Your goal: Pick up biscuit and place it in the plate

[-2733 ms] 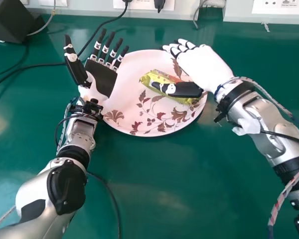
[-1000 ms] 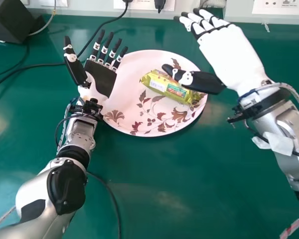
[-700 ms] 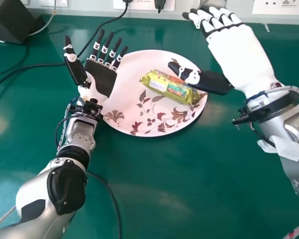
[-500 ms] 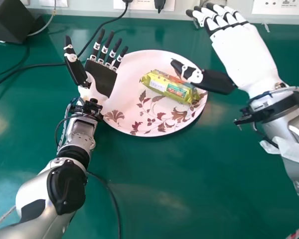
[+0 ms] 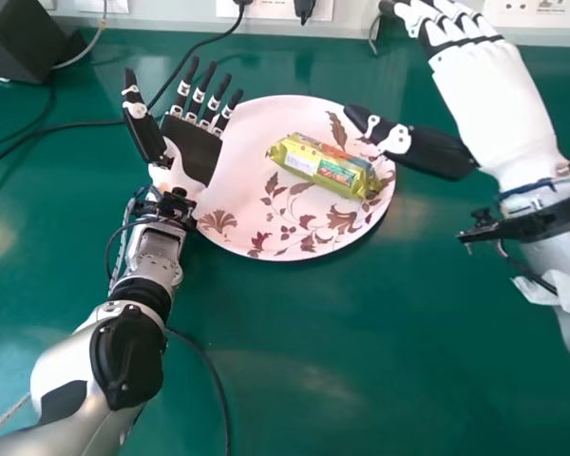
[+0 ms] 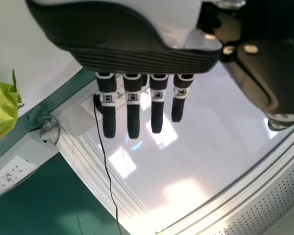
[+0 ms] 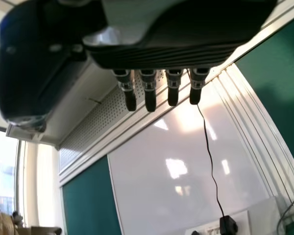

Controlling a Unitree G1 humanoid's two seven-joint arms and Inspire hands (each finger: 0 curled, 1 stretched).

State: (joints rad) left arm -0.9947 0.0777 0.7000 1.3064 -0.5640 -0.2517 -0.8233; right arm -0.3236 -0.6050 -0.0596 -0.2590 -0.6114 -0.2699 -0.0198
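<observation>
Head view: biscuit packet [image 5: 313, 163] on plate [image 5: 237, 157]; left hand [image 5: 196, 150], wide, at its left rim; right hand [image 5: 491, 104], wide, at its right. Right wrist view (additionally): window [image 7: 3, 169].

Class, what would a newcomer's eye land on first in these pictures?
Probably the bright yellow-green biscuit packet, lying on the upper right part of the pink, leaf-patterned plate in the head view. Next, perhaps, the two robot hands framing it: the left hand at the plate's left edge, the white-backed right hand beyond its right.
</observation>
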